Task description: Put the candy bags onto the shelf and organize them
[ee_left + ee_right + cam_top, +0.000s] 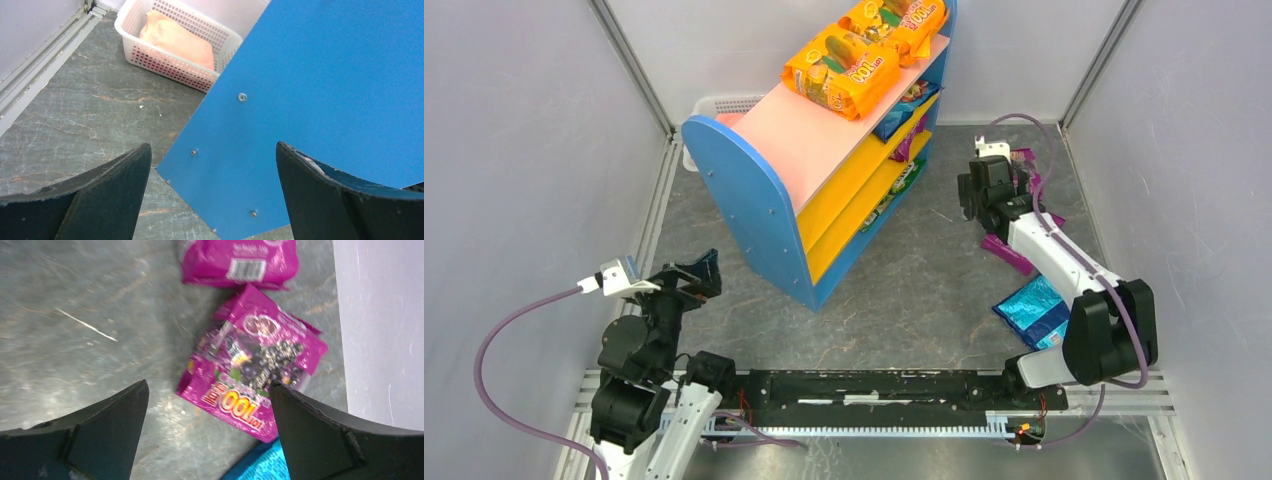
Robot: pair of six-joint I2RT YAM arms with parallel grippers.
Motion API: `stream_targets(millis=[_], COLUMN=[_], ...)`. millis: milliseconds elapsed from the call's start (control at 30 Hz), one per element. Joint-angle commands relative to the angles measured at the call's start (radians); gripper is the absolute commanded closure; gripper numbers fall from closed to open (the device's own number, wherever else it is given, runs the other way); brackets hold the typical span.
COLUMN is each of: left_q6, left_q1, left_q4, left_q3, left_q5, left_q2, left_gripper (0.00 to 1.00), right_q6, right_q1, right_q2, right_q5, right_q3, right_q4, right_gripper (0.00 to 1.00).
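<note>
The shelf point(749, 195) stands on the gray table point(924, 290). A white basket point(165, 62) sits behind the shelf. Two orange candy bags point(842, 68) lie on top of the shelf, and more bags point(896, 120) are tucked inside it. To the right of the shelf, a blue candy bag point(1032, 306) and two purple candy bags point(252, 370) lie on the table. The left gripper point(212, 150) is beside the shelf's blue side, jaws wide apart, holding nothing. The right gripper point(210, 385) hangs over a purple bag, jaws wide apart and empty too.
</note>
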Motion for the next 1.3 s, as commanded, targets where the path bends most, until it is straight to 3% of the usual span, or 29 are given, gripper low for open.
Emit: stream_targets(millis=[0, 267, 467, 633, 767, 1033, 1267], left_q6=[0.036, 0.037, 0.038, 0.038, 0.038, 0.038, 0.039], left_q1=[-0.003, -0.009, -0.009, -0.009, -0.009, -0.009, -0.007], left_q4=[0.041, 0.041, 0.043, 0.046, 0.046, 0.051, 0.048], left_q3=[-0.005, -0.005, -0.005, -0.007, -0.007, -0.007, -0.007], left_q5=[-0.015, -0.014, -0.016, -0.015, -0.011, -0.010, -0.009], left_q2=[-0.002, 0.012, 0.012, 0.017, 0.022, 0.033, 0.040], left_gripper=[0.00, 0.00, 0.00, 0.00, 0.00, 0.00, 0.00], right_q6=[0.018, 0.131, 0.166, 0.192, 0.228, 0.303, 0.188], right_q1=[-0.104, -0.403, -0.456, -0.451, -0.370, 0.070, 0.092], right_q2=[-0.003, -0.013, 0.015, -0.007, -0.090, -0.097, -0.165], right_q5=[0.010, -0.310, -0.406, -0.514, -0.599, -0.670, -0.607], right_q3=[-0.073, -0.165, -0.206, -0.299, -0.407, -0.417, -0.300], right_q4=[-0.015, 0.091, 0.130, 0.178, 0.233, 0.262, 0.131], right_gripper=[0.02, 0.02, 0.03, 0.19, 0.25, 0.25, 0.14])
